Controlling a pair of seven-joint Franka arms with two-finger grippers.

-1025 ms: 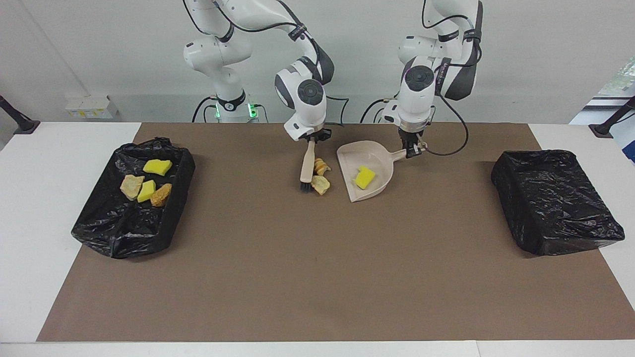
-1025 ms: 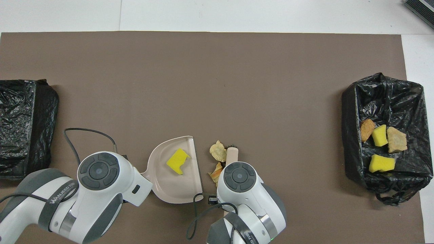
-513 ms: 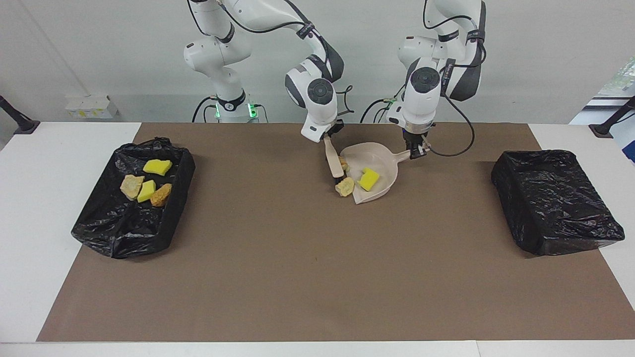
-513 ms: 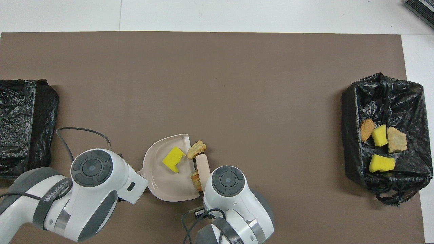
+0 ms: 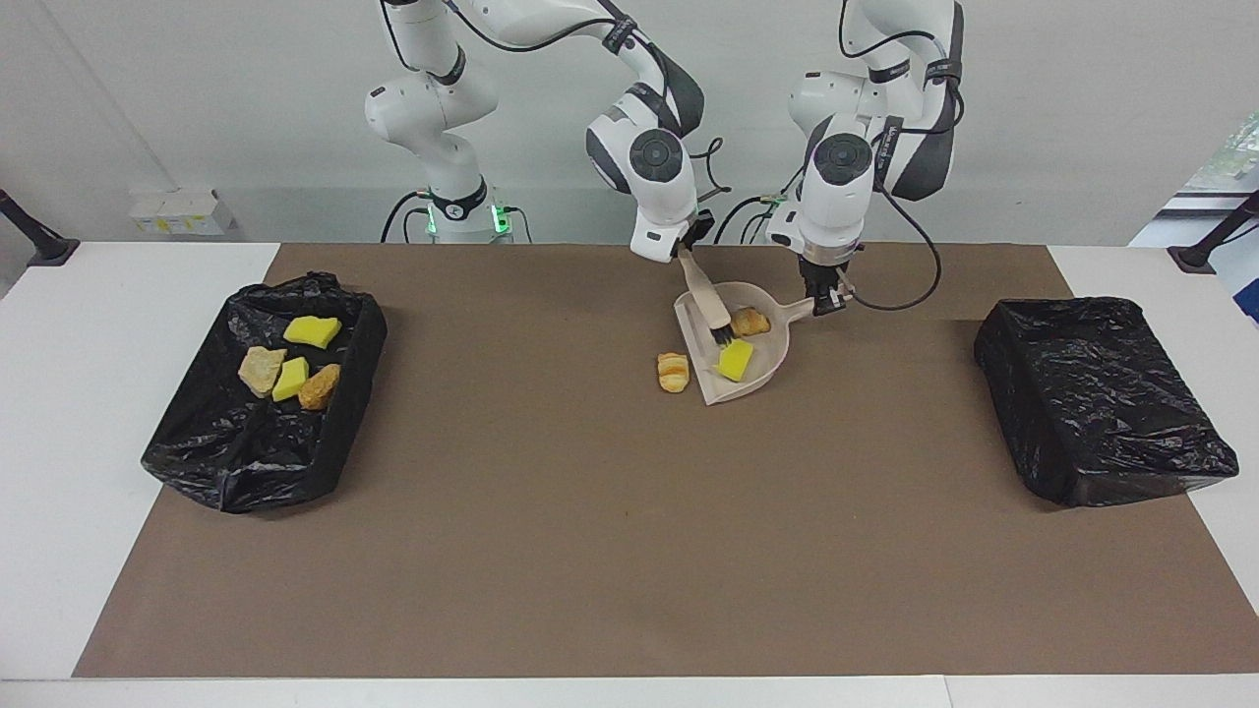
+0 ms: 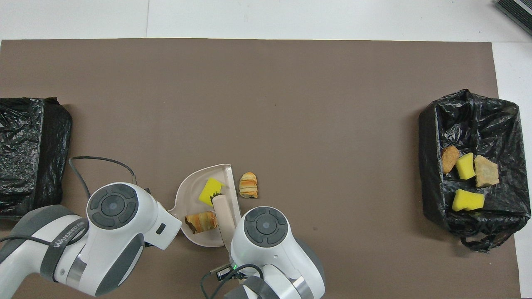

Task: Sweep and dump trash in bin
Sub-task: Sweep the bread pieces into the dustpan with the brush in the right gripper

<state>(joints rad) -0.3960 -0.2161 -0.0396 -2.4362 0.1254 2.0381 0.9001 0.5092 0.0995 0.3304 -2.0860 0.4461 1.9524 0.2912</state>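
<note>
Both jaws are closed: left gripper [image 5: 824, 300] on the dustpan [image 5: 765, 366] handle, right gripper [image 5: 689, 254] on the brush [image 5: 708, 303], slanting into the pan. Two bins are seen; four trash scraps [image 5: 291, 362] in one [image 5: 187, 447], two in the dustpan, one chunk [image 5: 673, 372] beside its mouth.

two scraps [image 5: 743, 341] in dustpan [image 5: 772, 364] (one [image 5: 674, 372] beside)

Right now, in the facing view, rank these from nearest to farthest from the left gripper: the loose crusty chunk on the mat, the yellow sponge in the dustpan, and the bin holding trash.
Measured from the left gripper, shut on the dustpan handle:
1. Yellow sponge, inside the dustpan.
2. Loose crusty chunk, on the mat just beside the dustpan's open edge.
3. Bin holding trash, at the right arm's end of the table.
</note>
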